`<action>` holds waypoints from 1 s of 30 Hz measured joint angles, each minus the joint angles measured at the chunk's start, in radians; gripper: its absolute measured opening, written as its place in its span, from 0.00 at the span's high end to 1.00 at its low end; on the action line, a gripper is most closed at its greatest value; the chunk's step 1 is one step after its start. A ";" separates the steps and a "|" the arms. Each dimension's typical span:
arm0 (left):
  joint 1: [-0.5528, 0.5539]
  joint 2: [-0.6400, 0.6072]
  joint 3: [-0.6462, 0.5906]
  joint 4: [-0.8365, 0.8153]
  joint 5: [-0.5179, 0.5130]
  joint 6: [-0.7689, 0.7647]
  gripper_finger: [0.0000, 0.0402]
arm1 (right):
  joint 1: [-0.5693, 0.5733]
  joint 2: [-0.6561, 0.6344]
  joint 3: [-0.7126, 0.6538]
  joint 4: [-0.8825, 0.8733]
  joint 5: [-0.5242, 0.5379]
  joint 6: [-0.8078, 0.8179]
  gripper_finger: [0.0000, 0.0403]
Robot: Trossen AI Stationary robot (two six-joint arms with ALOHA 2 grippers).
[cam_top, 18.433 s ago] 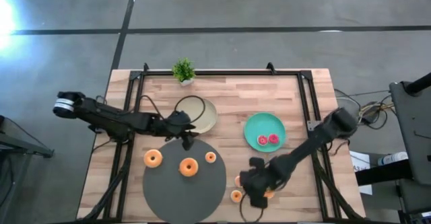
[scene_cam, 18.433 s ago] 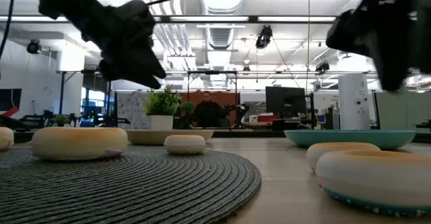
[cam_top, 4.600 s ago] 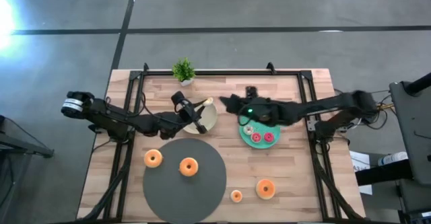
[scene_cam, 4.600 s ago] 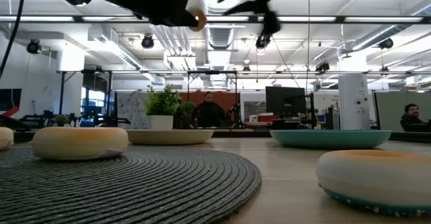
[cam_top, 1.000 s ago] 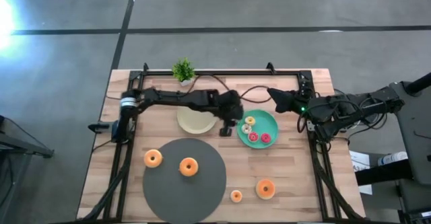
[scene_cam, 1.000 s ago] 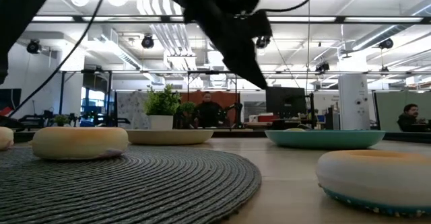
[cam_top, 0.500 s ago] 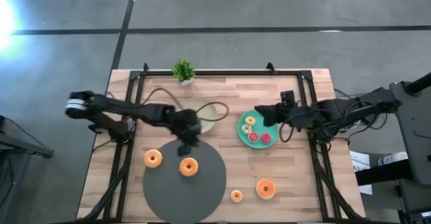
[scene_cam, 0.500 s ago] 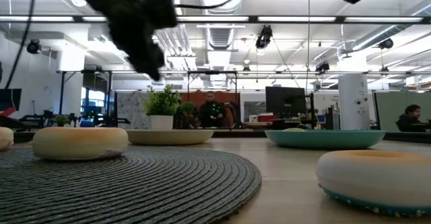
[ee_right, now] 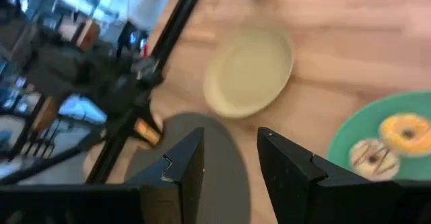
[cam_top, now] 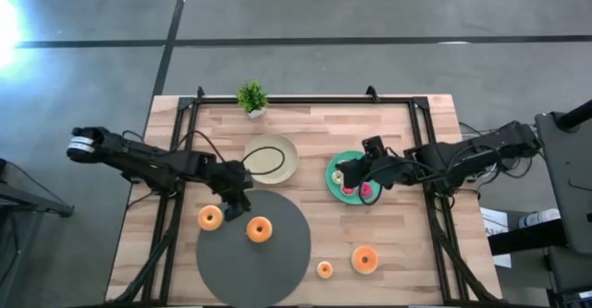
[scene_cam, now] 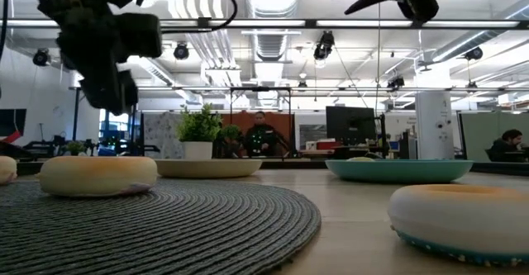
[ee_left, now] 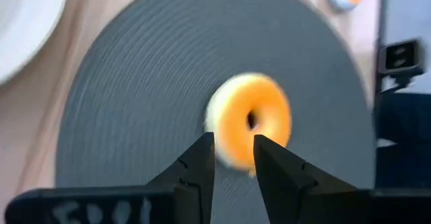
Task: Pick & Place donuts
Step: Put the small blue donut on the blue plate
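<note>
The left arm has swung back from the teal plate [cam_top: 333,171] across the tabletop [cam_top: 388,243] to the dark mat [cam_top: 277,262]. Its left hand [cam_top: 233,203] now hovers empty, fingers [ee_left: 199,163] narrowly parted, over the orange donut [cam_top: 259,229] on the mat (likely the next pick). The right hand [cam_top: 347,175] has come in over the teal plate, fingers [ee_right: 185,167] apart, holding nothing. Four donuts remain off the plates: two at the mat, two on the bare wood [cam_top: 364,259].
</note>
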 joint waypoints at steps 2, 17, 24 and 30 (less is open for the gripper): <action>0.000 0.002 0.002 0.031 0.005 0.001 0.80 | 0.009 0.003 0.001 -0.003 -0.113 -0.026 0.68; 0.001 0.003 0.004 0.071 -0.042 0.080 0.80 | 0.252 0.366 0.000 0.109 -0.668 -0.045 0.72; 0.001 0.003 0.003 0.072 -0.043 0.080 0.80 | 0.316 0.556 0.094 0.127 -0.637 -0.267 0.75; 0.001 0.003 0.003 0.071 -0.043 0.080 0.80 | 0.361 0.737 0.288 -0.003 -0.634 -0.622 0.76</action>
